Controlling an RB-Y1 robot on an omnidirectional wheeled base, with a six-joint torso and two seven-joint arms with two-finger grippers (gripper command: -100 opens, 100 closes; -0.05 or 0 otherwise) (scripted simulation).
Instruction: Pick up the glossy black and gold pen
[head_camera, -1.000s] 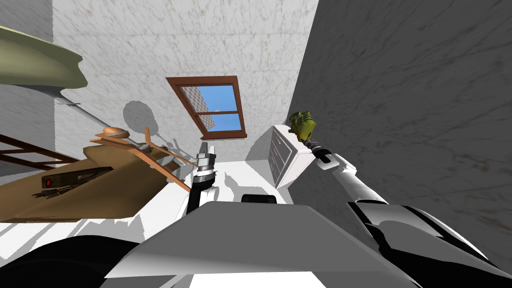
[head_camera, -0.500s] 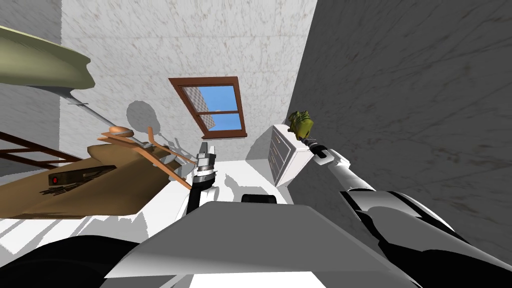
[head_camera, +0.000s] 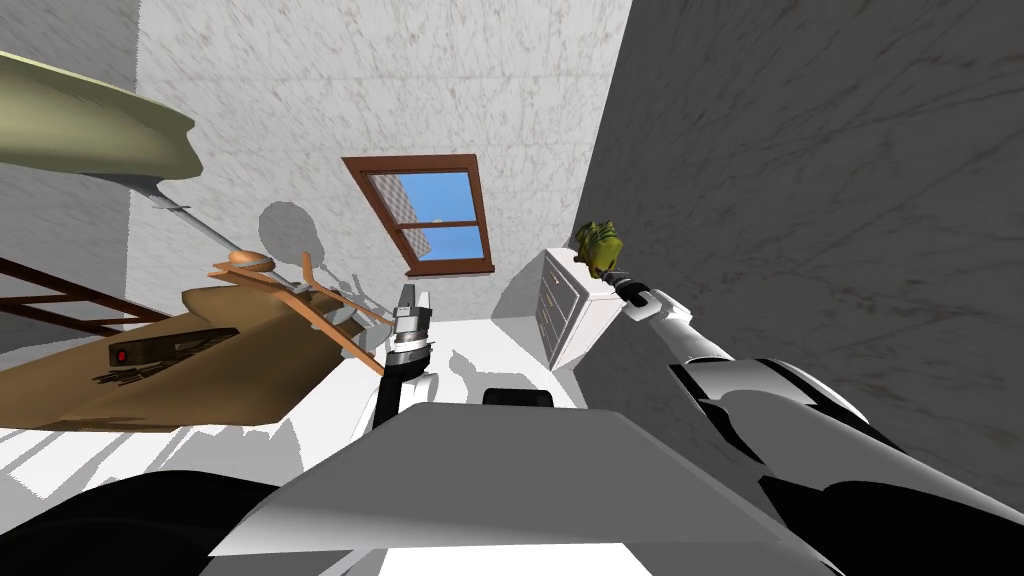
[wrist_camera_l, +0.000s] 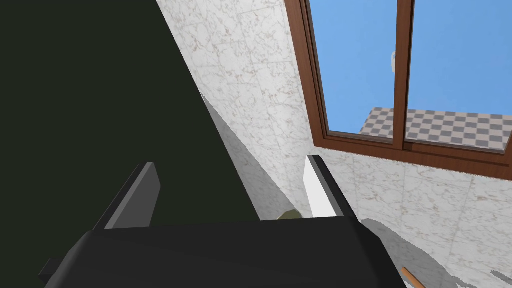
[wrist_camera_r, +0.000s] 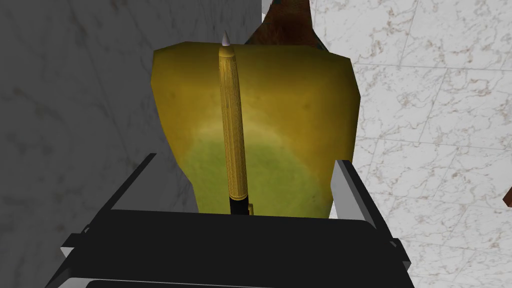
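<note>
Right hand (wrist_camera_r: 245, 160) spread wide, pinching nothing. Between its two fingers, dead on the midline, the pen (wrist_camera_r: 234, 135): ribbed gold barrel pointing to the hand's 12 o'clock, small silver tip at the far end, black end dipping behind the hand's dark body. Clear gaps on both sides of the barrel, neither finger touching it. Cannot tell what carries the pen.

Just behind the pen, a blunt yellow-green lump (wrist_camera_r: 295, 120), broader than the barrel and reaching nearly from finger to finger.

From the head camera, right hand (head_camera: 612, 275) stretched out at 1 o'clock, right up against that lump (head_camera: 598, 243), atop a white dresser (head_camera: 572, 318) with drawer fronts. Dark grey wall (head_camera: 820, 200) close along the arm at 3 o'clock, so little room on that side. Pale marbled wall with a brown-framed window (head_camera: 432, 212) at 12 o'clock beyond the dresser. Open white floor (head_camera: 470, 345) between dresser and a brown tabletop (head_camera: 230, 375) at 10 o'clock.

Left hand (head_camera: 410, 303) raised at 12 o'clock over the floor, well apart from the dresser; fingers (wrist_camera_l: 142, 192) spread, holding nothing.
</note>
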